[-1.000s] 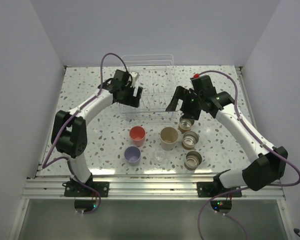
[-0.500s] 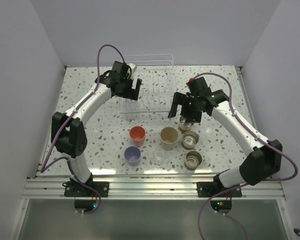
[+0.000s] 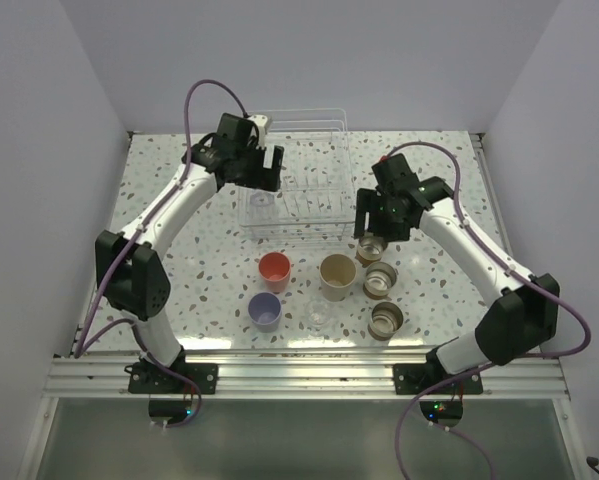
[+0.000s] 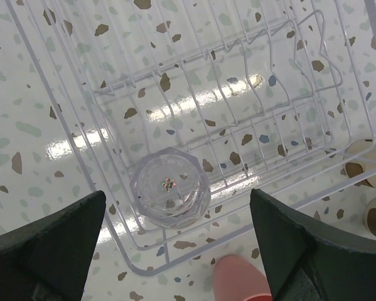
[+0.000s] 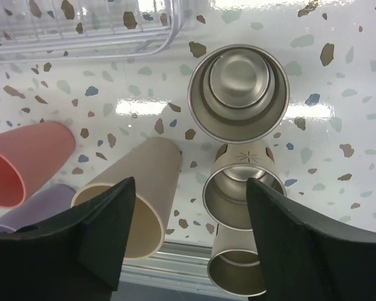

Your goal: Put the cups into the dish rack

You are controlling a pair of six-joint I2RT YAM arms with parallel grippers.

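Note:
The white wire dish rack (image 3: 309, 128) stands at the table's far middle. One clear glass cup (image 3: 262, 203) sits in its near-left corner, and shows in the left wrist view (image 4: 170, 194). My left gripper (image 3: 263, 180) hangs open and empty above that corner (image 4: 178, 251). My right gripper (image 3: 379, 228) is open and empty above three tan brown-rimmed cups (image 5: 238, 91) (image 5: 243, 188) (image 5: 238, 266). The beige cup (image 3: 338, 272), coral-red cup (image 3: 274, 268), lavender cup (image 3: 265, 310) and a second clear glass (image 3: 319, 317) stand on the table near the rack.
The rack's near rim (image 4: 120, 241) runs just beyond the coral-red cup (image 4: 241, 282). The right wrist view shows the beige cup (image 5: 137, 200), coral-red cup (image 5: 24, 163) and lavender cup (image 5: 43, 207) left of the tan cups, with the rack's corner (image 5: 81, 28) above.
My left gripper has risen, and the glass cup now shows in the rack. My right gripper has swung right, over the tan cups.

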